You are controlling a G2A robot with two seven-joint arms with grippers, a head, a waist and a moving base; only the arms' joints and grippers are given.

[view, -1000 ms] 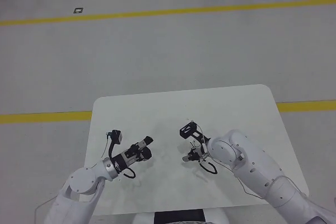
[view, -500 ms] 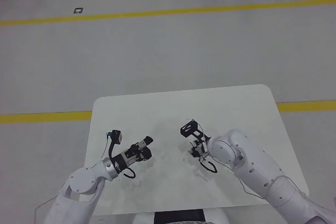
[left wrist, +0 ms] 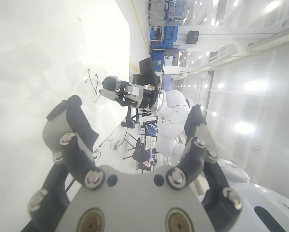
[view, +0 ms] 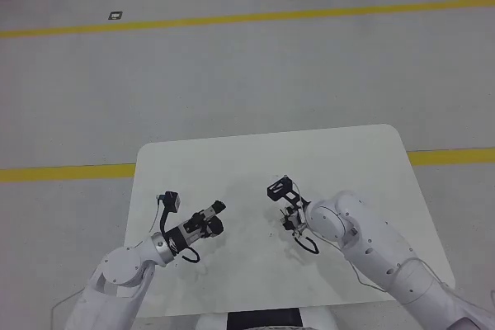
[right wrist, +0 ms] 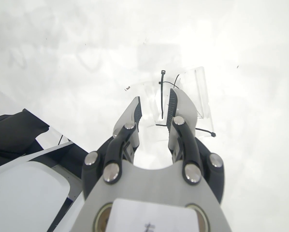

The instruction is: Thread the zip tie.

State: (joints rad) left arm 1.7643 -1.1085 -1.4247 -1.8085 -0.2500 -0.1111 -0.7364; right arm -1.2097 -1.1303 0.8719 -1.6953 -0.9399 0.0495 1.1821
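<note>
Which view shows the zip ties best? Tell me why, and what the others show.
The right wrist view: black zip ties lie close on a clear sheet ahead of the closing right gripper. The left wrist view shows them as thin distant strands beside that gripper. In the top view they are too small to tell.

The right gripper (right wrist: 155, 94) is being held above the white tabletop (right wrist: 62, 25), its jaws standing apart with nothing gripped between them. A black zip tie (right wrist: 162, 95) is lying straight in the gap between the jaws, its head pointing away from the wrist. It is being seen against a clear plastic piece (right wrist: 203, 92) resting on the tabletop. A second zip tie (right wrist: 205, 131) is lying across that piece's nearer edge, partly being hidden by one jaw. A thin black strand (right wrist: 167, 82) is crossing the first tie near its head.
</note>
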